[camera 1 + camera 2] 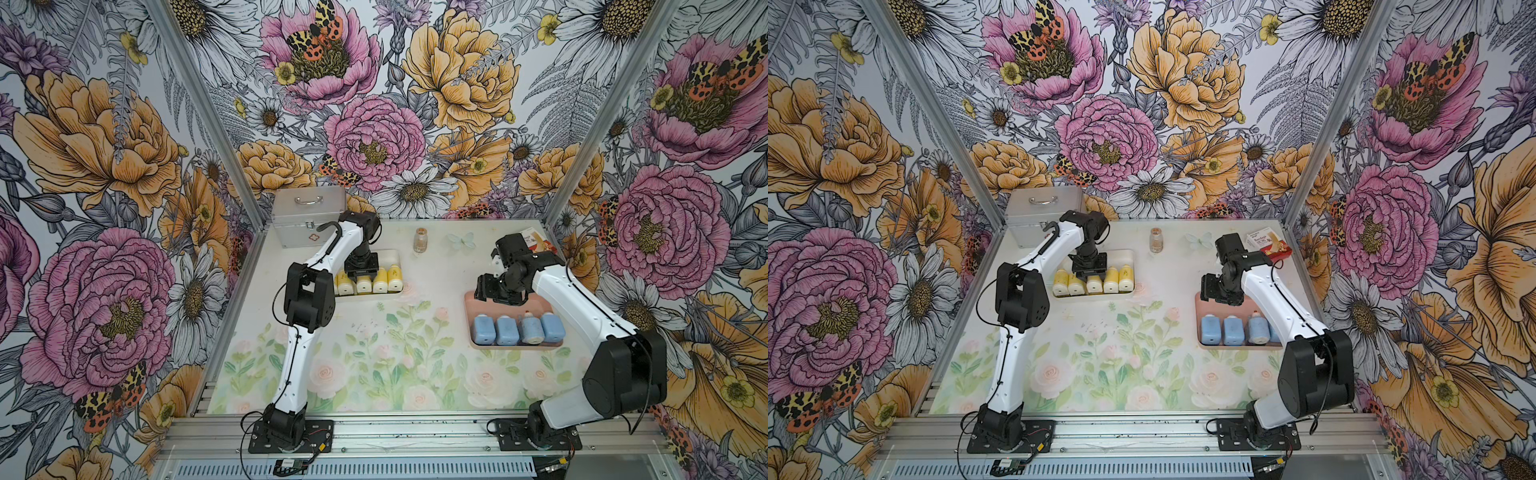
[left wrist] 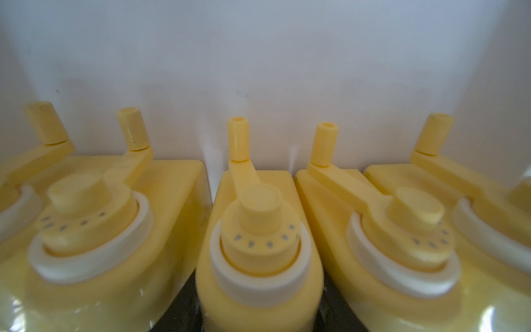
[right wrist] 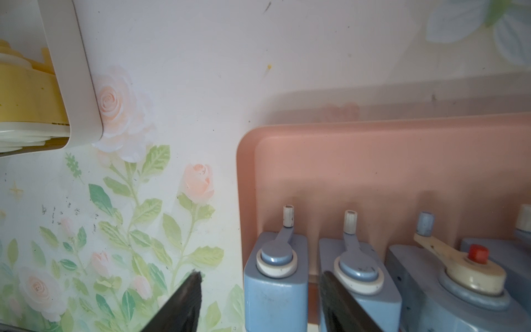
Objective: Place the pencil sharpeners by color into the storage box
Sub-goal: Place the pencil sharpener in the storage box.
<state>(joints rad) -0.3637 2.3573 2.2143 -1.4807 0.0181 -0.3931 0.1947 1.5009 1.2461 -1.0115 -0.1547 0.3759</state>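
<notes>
Left end effector point(image 1: 362, 277) clenches the middle yellow sharpener point(image 2: 258, 244) in the white tray point(image 1: 391, 255) near the vial point(image 1: 420, 240). Right end effector point(image 3: 260, 277), released, hovers over blue sharpeners point(image 1: 508, 330) in the pink tray point(image 3: 373, 172), farther from it.

White links point(image 1: 299, 353), black joints point(image 1: 309, 297), fingers point(image 3: 184, 301), baseplates point(image 1: 321, 432); black cables point(image 1: 326, 225).

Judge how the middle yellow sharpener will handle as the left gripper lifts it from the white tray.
The middle yellow sharpener looks like stiff, glossy plastic, so it may slip in the left gripper. Its neighbours sit close on both sides and could get dragged. Its crank sticks out and might snag.
</notes>
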